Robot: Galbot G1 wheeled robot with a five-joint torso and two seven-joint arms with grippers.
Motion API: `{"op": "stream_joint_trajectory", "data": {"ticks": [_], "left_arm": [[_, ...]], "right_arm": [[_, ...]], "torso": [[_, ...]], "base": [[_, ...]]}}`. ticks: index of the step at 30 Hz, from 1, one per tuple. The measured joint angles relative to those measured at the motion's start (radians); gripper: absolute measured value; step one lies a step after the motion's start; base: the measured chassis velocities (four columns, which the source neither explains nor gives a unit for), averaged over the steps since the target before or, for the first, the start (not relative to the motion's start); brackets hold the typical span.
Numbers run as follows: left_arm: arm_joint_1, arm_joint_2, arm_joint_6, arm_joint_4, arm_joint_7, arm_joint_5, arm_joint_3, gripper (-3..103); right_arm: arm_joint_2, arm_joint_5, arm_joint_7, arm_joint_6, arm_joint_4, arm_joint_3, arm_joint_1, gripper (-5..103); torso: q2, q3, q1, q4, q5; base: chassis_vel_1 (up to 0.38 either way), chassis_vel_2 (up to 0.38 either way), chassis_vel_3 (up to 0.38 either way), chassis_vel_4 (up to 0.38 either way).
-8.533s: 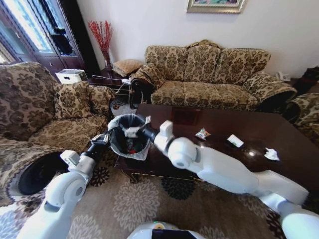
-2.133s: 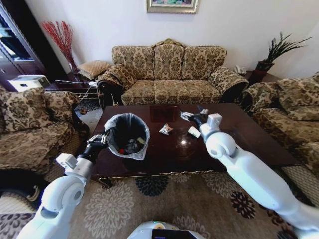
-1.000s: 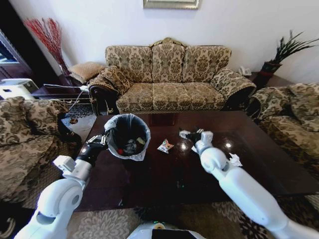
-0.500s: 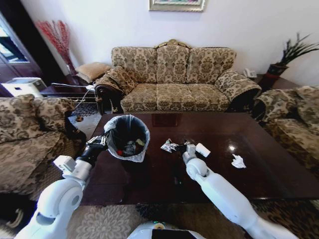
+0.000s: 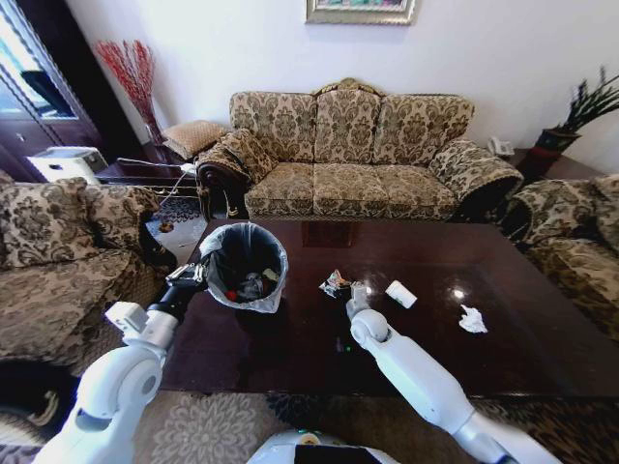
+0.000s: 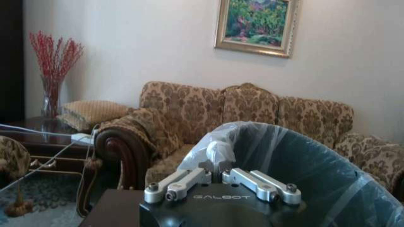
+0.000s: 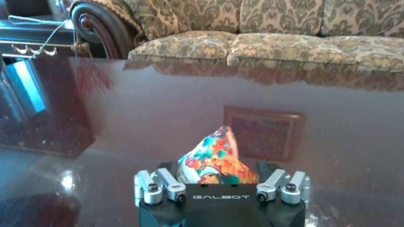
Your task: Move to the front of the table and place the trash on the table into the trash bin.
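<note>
my left gripper [image 5: 200,274] pinched on the bin [image 5: 244,267] bag rim, 9 o'clock on glossy table [image 5: 503,271] | right gripper [image 5: 340,286] closing on crinkly shiny wrapper [image 7: 215,162] mid-table | cup [image 5: 400,294], crumpled tissue [image 5: 473,319] at 3 o'clock

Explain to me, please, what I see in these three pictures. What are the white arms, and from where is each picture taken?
The white arms belong to a wheeled robot. The wide picture comes from a camera on its head, looking down; the other two come from cameras on its wrists.

The left gripper is shut on the rim of the trash bin, a black bin with a plastic liner, holding it over the dark table.

The right gripper sits at a colourful shiny wrapper, which lies between its fingers; whether they have closed on it is unclear.

Also on the table: a white cup lying on its side and a crumpled white tissue.
</note>
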Motion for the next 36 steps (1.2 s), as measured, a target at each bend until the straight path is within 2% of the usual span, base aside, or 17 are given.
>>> {"op": "stream_joint_trajectory", "data": {"ticks": [2,4,5,6,7,8,10,12,19,23,26,28,29,30,31,33,36], "left_arm": [[0.000,0.000,-0.001,0.002,0.002,0.000,0.000,3],[0.001,-0.001,-0.006,0.005,0.009,0.001,0.001,3],[0.001,-0.001,-0.006,0.005,0.009,0.001,0.001,3],[0.002,0.000,-0.009,0.005,0.011,0.001,0.000,3],[0.004,0.007,-0.012,0.005,0.014,-0.001,-0.004,3],[0.004,0.007,-0.012,0.005,0.014,-0.001,-0.004,3],[0.004,0.008,-0.014,0.005,0.014,-0.001,-0.006,3],[0.004,0.008,-0.015,0.006,0.015,-0.001,-0.006,3],[-0.003,0.011,-0.015,0.006,0.016,-0.001,0.000,3],[-0.003,0.017,-0.015,0.007,0.017,-0.002,0.005,3],[-0.002,0.018,-0.015,0.010,0.017,0.000,0.011,3],[0.002,0.020,-0.015,0.016,0.017,0.003,0.015,3],[0.004,0.023,-0.015,0.020,0.018,0.005,0.017,3],[0.004,0.023,-0.015,0.020,0.018,0.005,0.017,3],[0.004,0.026,-0.015,0.021,0.018,0.006,0.017,3],[0.003,0.032,-0.015,0.021,0.018,0.006,0.017,3],[0.000,0.037,-0.014,0.020,0.018,0.006,0.018,3]], "right_arm": [[0.003,-0.004,-0.007,0.000,-0.008,0.002,0.000,79],[0.023,-0.024,-0.028,0.008,-0.052,0.013,0.005,68],[0.023,-0.024,-0.028,0.008,-0.052,0.013,0.005,68],[0.033,-0.034,-0.035,0.014,-0.072,0.019,0.010,63],[0.047,-0.050,-0.044,0.030,-0.097,0.028,0.018,47],[0.047,-0.050,-0.044,0.030,-0.097,0.028,0.018,47],[0.045,-0.054,-0.040,0.040,-0.090,0.029,0.017,36],[0.041,-0.057,-0.035,0.041,-0.079,0.029,0.016,36],[0.004,-0.101,0.024,0.068,0.066,0.035,0.025,19],[-0.067,-0.082,0.040,0.061,0.261,0.021,0.123,13],[-0.119,0.001,0.041,0.027,0.411,0.014,0.210,12],[-0.169,0.123,0.039,-0.002,0.526,-0.008,0.312,15],[-0.204,0.217,0.034,-0.019,0.589,-0.033,0.393,22],[-0.204,0.217,0.034,-0.019,0.589,-0.033,0.393,22],[-0.233,0.306,0.028,-0.040,0.640,-0.069,0.470,17],[-0.247,0.393,0.028,-0.057,0.690,-0.140,0.561,14],[-0.231,0.419,0.028,-0.064,0.699,-0.231,0.626,9]], "torso": [[0.000,0.000,0.000,0.0000,-0.0001],[0.000,0.000,0.000,0.0000,-0.0001],[0.000,0.000,0.000,0.0000,-0.0001],[0.000,0.000,0.000,0.0001,-0.0001],[0.000,0.000,0.000,0.0003,0.0000],[0.000,0.000,0.000,0.0003,0.0000],[0.000,0.000,0.000,0.0004,0.0001],[0.000,0.000,0.000,0.0004,0.0001],[0.000,0.000,0.000,-0.0001,0.0005],[0.000,0.000,0.000,0.0002,0.0000],[0.000,0.000,0.000,0.0001,0.0000],[0.000,0.000,0.000,0.0002,0.0000],[0.000,0.000,0.000,0.0005,-0.0006],[0.000,0.000,0.000,0.0005,-0.0006],[0.000,0.000,0.000,0.0003,-0.0005],[0.000,0.000,0.000,0.0000,-0.0003],[0.000,0.000,0.000,0.0002,-0.0001]], "base": [[0.000,0.000,0.000,0.000],[0.000,0.000,0.000,0.000],[0.000,0.000,0.000,0.000],[0.000,0.000,0.000,0.000],[0.000,0.000,0.000,0.000],[0.000,0.000,0.000,0.000],[0.000,0.000,0.000,0.000],[0.000,0.000,0.000,0.000],[0.000,0.000,0.000,0.000],[0.000,0.000,0.000,0.000],[0.000,0.000,0.000,0.000],[0.000,0.000,0.000,0.000],[0.000,0.000,0.000,0.000],[0.000,0.000,0.000,0.000],[0.000,0.000,0.000,0.000],[0.000,0.000,0.000,0.000],[0.000,0.000,0.000,0.000]]}}
